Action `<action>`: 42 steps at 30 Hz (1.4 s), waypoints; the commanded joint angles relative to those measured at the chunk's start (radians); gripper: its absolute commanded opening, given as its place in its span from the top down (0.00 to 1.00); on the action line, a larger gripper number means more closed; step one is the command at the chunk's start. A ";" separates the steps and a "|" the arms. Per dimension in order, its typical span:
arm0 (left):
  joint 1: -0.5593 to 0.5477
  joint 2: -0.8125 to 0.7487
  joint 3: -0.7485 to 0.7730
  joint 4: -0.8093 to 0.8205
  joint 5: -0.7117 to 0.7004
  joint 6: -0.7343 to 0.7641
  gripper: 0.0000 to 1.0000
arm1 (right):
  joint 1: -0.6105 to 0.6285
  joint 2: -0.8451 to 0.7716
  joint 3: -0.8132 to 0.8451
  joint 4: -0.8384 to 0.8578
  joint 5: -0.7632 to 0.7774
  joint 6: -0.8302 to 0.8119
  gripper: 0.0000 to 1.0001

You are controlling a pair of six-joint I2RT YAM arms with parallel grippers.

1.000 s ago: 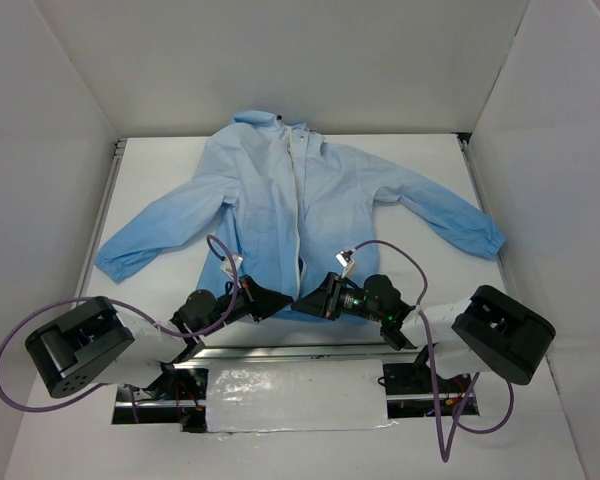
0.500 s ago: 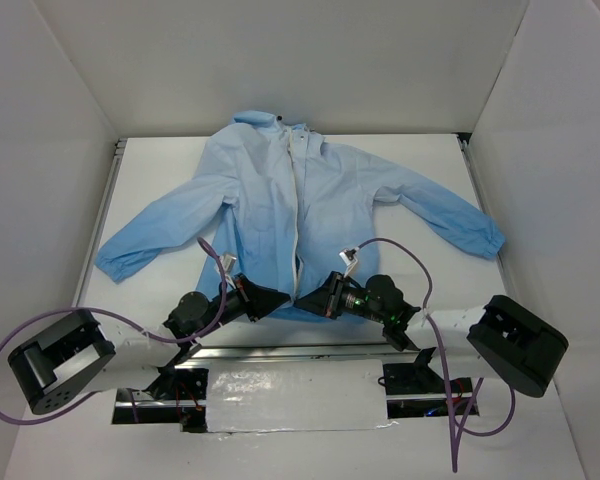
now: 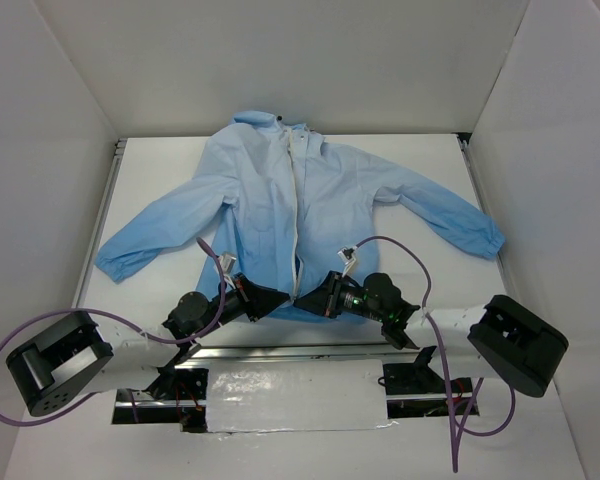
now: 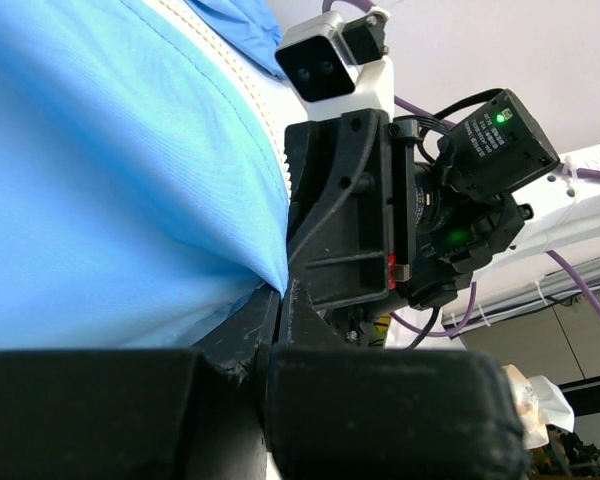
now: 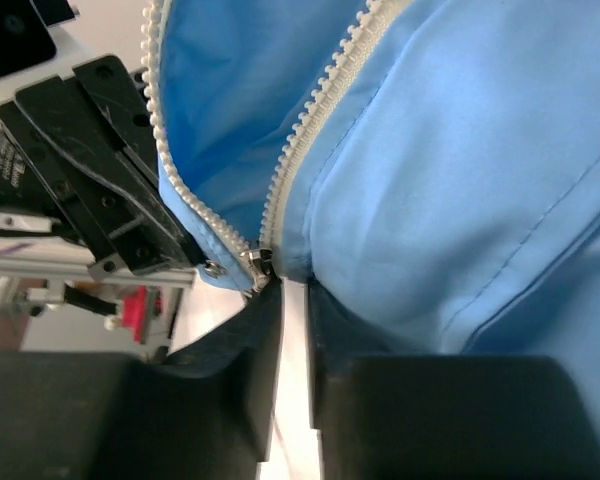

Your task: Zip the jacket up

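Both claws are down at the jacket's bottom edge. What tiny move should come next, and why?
Probably close the right gripper fully on the zipper slider: it sits at the fingertips, jaws narrowly apart, teeth above unjoined, while the left gripper pins the jacket hem.

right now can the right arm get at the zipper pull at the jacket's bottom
probably yes: the zipper pull sits right in front of the right gripper with nothing between. the left gripper pinches the jacket hem close beside it, so room is tight

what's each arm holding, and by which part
Left fingers pinch the jacket at its hem corner by the zipper. Right fingers sit at the zipper's bottom end; grip cannot be told.
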 commanded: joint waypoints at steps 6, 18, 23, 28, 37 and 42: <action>-0.003 -0.003 0.006 0.412 0.016 0.008 1.00 | 0.028 -0.031 0.020 0.023 0.005 -0.060 0.58; -0.003 0.045 0.006 0.469 0.033 -0.012 1.00 | 0.026 -0.024 0.047 0.052 -0.006 -0.070 0.61; -0.003 0.037 0.007 0.449 0.025 -0.004 1.00 | 0.026 -0.043 0.046 0.013 0.008 -0.079 0.68; -0.003 0.035 0.007 0.447 0.016 -0.001 1.00 | 0.024 -0.062 0.028 0.001 0.017 -0.078 0.75; -0.003 0.034 0.012 0.425 0.018 0.000 1.00 | 0.026 -0.102 0.037 -0.048 0.023 -0.087 1.00; -0.003 0.003 0.033 0.304 0.015 0.005 1.00 | 0.032 -0.163 0.092 -0.211 0.048 -0.145 1.00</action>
